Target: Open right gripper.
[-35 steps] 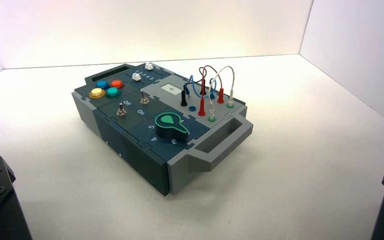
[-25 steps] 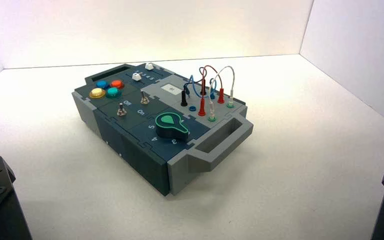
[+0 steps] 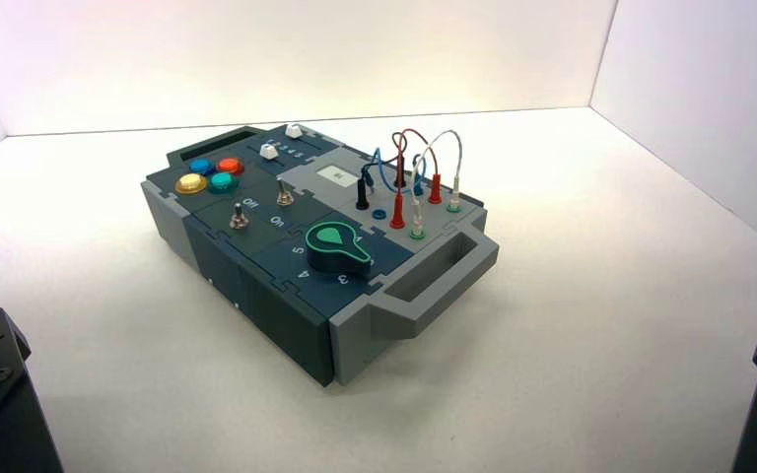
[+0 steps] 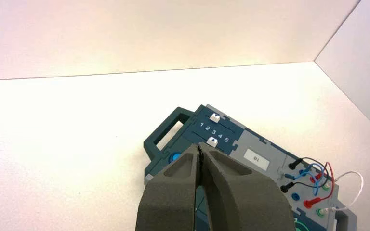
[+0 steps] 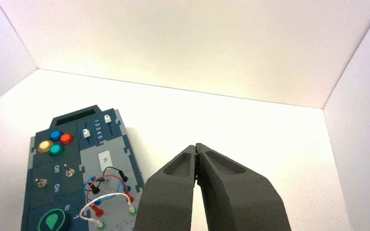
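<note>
Right pincer (image 5: pixel 196 150) is closed on nothing, its two dark fingers (image 5: pixel 231 187) pressed tip to tip; it hangs above the white bench (image 5: pixel 250 134), well back from the box (image 3: pixel 315 246) and off toward the side that carries the wires (image 5: pixel 107 185); in the high view only the arm's dark base shows at the near right corner. Left pincer (image 4: pixel 200 150) is parked on the other side, also closed and empty, looking over the sliders (image 4: pixel 213 130) toward the box's far end. The step in hand is simply to part the right fingers; I judge nothing stands in their way, so the wrist should keep where it is and only the fingers should spread, fully and evenly, before any approach toward the box is considered.
</note>
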`<state>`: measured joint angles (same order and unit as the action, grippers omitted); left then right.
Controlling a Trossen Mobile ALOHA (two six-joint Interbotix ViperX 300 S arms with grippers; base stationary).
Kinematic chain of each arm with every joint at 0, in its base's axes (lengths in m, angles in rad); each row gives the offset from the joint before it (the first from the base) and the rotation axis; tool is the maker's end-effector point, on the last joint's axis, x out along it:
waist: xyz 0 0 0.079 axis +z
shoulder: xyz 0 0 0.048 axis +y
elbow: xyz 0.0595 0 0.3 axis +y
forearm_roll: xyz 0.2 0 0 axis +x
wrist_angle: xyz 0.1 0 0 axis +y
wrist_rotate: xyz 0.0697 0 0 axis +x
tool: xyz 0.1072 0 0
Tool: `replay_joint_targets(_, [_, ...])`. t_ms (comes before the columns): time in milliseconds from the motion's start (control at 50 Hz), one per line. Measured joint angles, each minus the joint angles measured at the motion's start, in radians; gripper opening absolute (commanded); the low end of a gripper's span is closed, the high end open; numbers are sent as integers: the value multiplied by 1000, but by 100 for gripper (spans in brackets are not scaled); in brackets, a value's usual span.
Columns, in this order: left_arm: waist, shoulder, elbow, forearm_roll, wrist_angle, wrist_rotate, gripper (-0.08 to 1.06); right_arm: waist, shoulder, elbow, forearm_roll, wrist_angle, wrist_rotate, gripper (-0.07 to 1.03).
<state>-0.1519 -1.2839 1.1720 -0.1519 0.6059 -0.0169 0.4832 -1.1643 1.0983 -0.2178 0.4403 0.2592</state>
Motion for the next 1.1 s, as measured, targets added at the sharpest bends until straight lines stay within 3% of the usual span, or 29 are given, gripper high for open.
replay_joint_targets(40, [0, 2, 2, 2, 0, 0, -3, 0, -2, 0, -2, -5, 0, 8])
replay_joint_targets(100, [0, 6, 0, 2, 0, 0, -3, 0, -15, 0, -8, -18, -2, 33])
replay_joint_targets(140, [0, 9, 0, 2, -2, 0, -3, 0, -21, 0, -9, -25, -2, 62])
replay_joint_targets(160, [0, 11, 0, 2, -2, 0, -3, 0, -25, 0, -11, -28, -2, 70])
replay_joint_targets(200, [-2, 11, 0, 2, -2, 0, -3, 0, -25, 3, -11, -34, 0, 101])
replay_joint_targets(260, [0, 12, 0, 2, -2, 0, -3, 0, -21, 12, -12, -46, 0, 94])
replay_joint_targets(300, [0, 12, 0, 2, -2, 2, -3, 0, -18, 18, -12, -52, 0, 101])
replay_joint_targets(1100, [0, 14, 0, 2, 0, 0, -3, -6, 3, 21, -14, -69, 2, 99])
